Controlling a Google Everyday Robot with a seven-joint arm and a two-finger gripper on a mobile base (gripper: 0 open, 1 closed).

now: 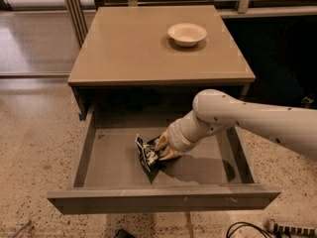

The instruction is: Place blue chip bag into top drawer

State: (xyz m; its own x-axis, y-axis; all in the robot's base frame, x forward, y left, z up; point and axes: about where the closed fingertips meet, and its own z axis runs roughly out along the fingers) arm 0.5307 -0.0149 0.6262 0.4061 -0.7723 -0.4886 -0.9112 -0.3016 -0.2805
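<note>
- The robot's single arm (247, 120) reached down from the picture's right side into the open top drawer (163, 200), with its tool (161, 150) low over the drawer floor near the middle.
- The tool was opening on the blue chip bag (146, 155), releasing it at the edge nearest the arm.
- The bag stood tilted on its lower edge, touching the drawer floor, well inside the walls.
- The bag lay at the tool's tip, on the side away from the arm. Its long axis ran steeply upward and leaned toward the drawer's back.
- The placing looked nearly done. What remained appeared to be the rest of the release, then a withdrawal toward the arm's side, clear of the drawer wall and the overhanging tabletop (129, 43).
- A white bowl (187, 33) sat on the tabletop, well apart from the work.
</note>
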